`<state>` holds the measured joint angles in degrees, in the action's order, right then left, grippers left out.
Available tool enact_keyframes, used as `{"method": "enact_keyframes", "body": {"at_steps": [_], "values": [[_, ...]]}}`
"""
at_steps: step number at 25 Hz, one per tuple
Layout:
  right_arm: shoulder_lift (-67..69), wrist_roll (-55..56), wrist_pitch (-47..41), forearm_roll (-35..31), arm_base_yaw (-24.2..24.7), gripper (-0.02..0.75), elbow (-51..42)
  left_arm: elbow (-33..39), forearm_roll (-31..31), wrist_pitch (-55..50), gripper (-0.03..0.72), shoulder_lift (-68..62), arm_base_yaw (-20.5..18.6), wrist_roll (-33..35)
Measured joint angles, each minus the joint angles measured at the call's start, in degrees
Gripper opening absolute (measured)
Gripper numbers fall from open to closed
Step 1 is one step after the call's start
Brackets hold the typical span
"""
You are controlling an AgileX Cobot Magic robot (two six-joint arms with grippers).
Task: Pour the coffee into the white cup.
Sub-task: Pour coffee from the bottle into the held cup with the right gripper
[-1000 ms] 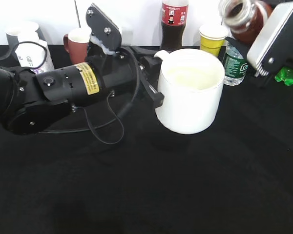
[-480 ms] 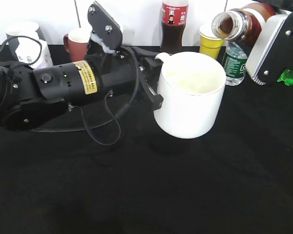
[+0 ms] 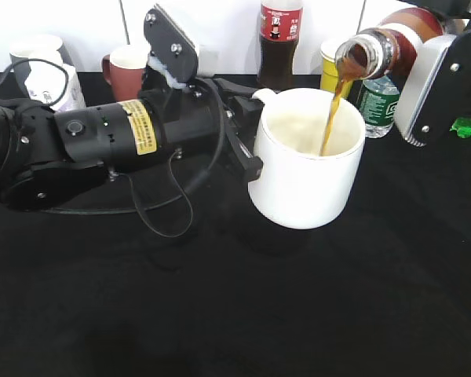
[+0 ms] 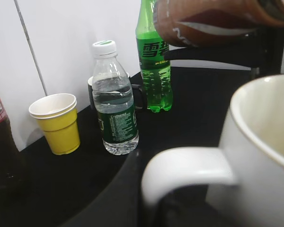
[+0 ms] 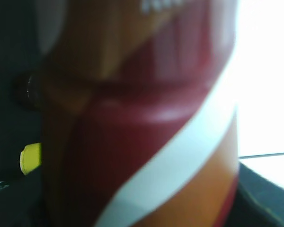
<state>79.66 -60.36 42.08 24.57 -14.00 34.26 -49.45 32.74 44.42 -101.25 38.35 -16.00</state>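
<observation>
The left gripper (image 3: 247, 129) clenches the loop handle of the white cup (image 3: 308, 161), holding this smooth ceramic mug clear above the black worktop (image 3: 220, 298), whose near side lies open. Just above the white cup's far rim, the right gripper (image 3: 424, 63) grasps the coffee (image 3: 388, 43), tipped mouth-down. A brown stream falls from it into the white cup.
</observation>
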Motion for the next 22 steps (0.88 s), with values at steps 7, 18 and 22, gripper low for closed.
{"method": "enact_keyframes", "body": {"at_steps": [7,18,22], "values": [[0.0,-0.82,0.0,-0.07,0.0,0.515,0.0,0.0,0.75,0.06,0.035,0.0,0.0,-0.06],[0.0,-4.73,0.0,-0.13,0.0,0.515,0.0,0.0,2.81,0.11,0.035,0.0,0.0,-0.01],[0.0,-5.15,0.0,-0.13,0.0,0.515,0.0,0.0,2.94,0.11,0.035,0.0,0.0,-0.01]]}}
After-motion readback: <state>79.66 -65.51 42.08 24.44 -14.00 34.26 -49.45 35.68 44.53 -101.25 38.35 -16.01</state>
